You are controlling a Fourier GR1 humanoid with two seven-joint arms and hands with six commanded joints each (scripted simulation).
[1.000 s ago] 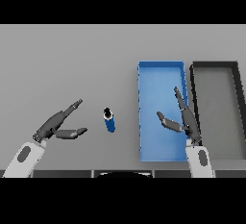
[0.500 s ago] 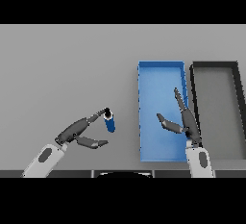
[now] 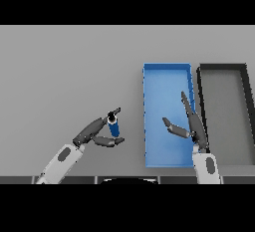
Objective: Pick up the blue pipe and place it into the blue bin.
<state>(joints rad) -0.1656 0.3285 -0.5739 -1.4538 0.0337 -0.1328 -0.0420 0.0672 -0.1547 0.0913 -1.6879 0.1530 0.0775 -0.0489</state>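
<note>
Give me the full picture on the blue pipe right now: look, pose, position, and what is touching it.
The blue pipe is a short, stubby blue cylinder with a black top end above a white band, apparently standing upright on the grey table. It sits left of the blue bin, outside it. The left robot hand brackets it: fingers reach along its top and far side, the thumb lies at its near side, seemingly in contact. Whether it is lifted off the table cannot be told.
</note>
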